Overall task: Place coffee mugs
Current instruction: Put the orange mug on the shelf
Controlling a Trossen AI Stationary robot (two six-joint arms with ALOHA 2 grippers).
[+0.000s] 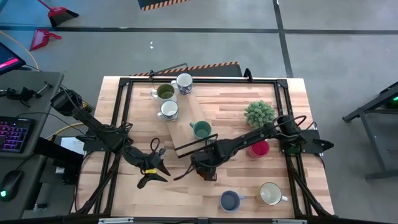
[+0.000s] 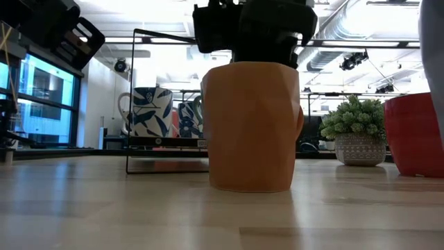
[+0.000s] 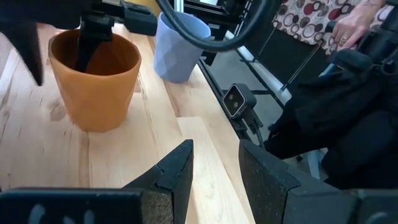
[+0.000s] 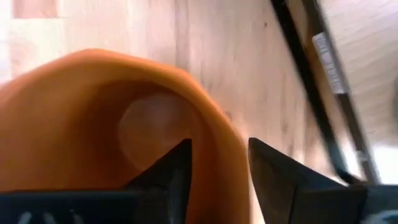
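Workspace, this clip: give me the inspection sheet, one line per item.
Surface: wooden table, a lighter board on it.
Job's things: orange mug upright on the wood; four mugs on the board; red mug beside the plant; blue mug and cream mug near the front edge.
Clutter: potted plant.
Grippers: right gripper jaws straddle the orange mug's rim; left gripper open, empty, nearby.
Cables: black cable loop by the mugs.
Surroundings: a person's hand; keyboard; dustpan.
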